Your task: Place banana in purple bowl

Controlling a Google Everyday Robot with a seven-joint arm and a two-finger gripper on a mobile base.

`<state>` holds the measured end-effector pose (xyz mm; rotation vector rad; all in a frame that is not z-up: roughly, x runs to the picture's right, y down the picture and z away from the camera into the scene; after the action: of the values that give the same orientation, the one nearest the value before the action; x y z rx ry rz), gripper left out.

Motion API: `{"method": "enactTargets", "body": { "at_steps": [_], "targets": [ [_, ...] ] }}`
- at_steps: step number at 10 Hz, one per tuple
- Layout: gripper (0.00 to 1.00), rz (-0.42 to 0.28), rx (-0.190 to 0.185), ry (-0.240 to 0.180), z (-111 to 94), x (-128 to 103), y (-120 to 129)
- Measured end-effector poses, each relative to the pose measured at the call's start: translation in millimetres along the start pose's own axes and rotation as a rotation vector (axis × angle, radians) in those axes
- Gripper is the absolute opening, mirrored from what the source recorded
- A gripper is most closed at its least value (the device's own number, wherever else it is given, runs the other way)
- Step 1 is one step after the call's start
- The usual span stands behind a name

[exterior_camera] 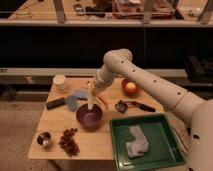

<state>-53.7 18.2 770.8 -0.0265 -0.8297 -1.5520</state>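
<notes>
Camera view: the white arm's jaws [91, 91] clamped the pale yellow, curved banana [90, 99], which hung upright above the round dark purple plastic bowl [89, 116] on the wooden table [52, 131]. Lowering it inside the rim before releasing seemed wisest. No readable writing showed.

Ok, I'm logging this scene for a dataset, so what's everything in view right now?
banana: one, pale yellow, hanging upright over the purple bowl, at the end effector
purple bowl: one, table centre
metal cup: one, silver, front left
grapes: one bunch, dark red, beside the cup
green tray: one, front right, holding a grey cloth
apple: one, back right
carrot stick: one, orange
white cup: one, back left
table: one, light wood
end effector: one, white arm, above the purple bowl
</notes>
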Motion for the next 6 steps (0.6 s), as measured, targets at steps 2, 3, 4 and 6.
{"method": "enactTargets", "body": {
  "at_steps": [2,3,4,6],
  "targets": [
    [0.13,-0.001,-0.027,-0.052,29.3,-27.0,7.9],
    [0.22,-0.001,-0.036,-0.077,45.5,-38.9,13.7],
    [0.31,-0.003,-0.043,-0.101,59.6,-50.2,17.9],
    [0.53,-0.033,-0.045,-0.161,83.2,-70.2,18.1]
  ]
}}
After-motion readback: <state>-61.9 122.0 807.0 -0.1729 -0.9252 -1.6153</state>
